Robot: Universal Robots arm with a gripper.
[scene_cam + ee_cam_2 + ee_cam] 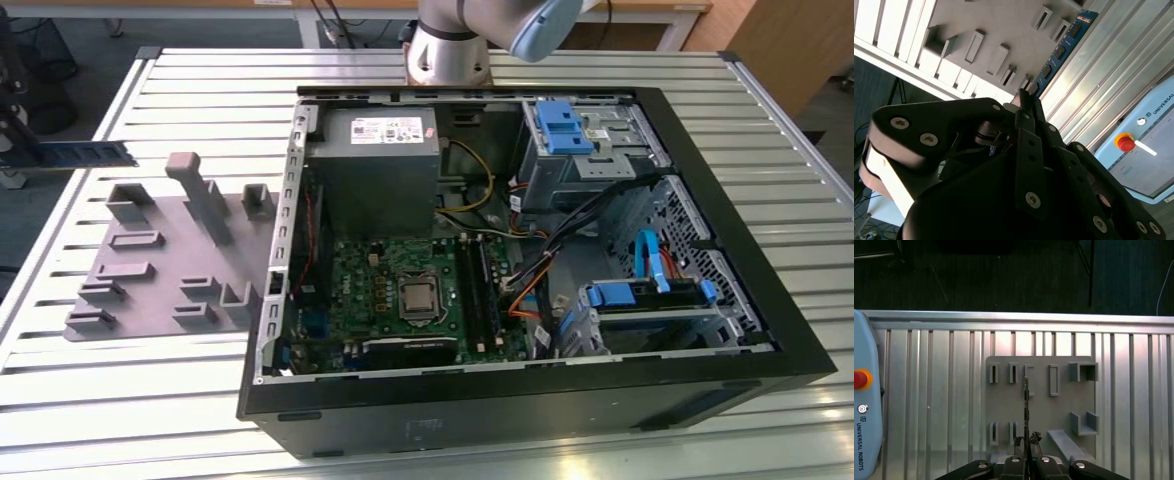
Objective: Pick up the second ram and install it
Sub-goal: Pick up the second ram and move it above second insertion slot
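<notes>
Your table [134,400] is ribbed bare metal with a bright sheen. The holder [154,290] looks like matt grey plastic. The claw [1025,100] is matt black, and the ram [1064,45] is a smooth board.

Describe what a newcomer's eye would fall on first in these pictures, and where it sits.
The open black computer case dominates the exterior view, lying on the slatted metal table with its green motherboard exposed. Toward the exterior view's left, a grey holder plate lies beside the case. In both wrist views the gripper grips the second ram by one end, with that plate behind it.
</notes>
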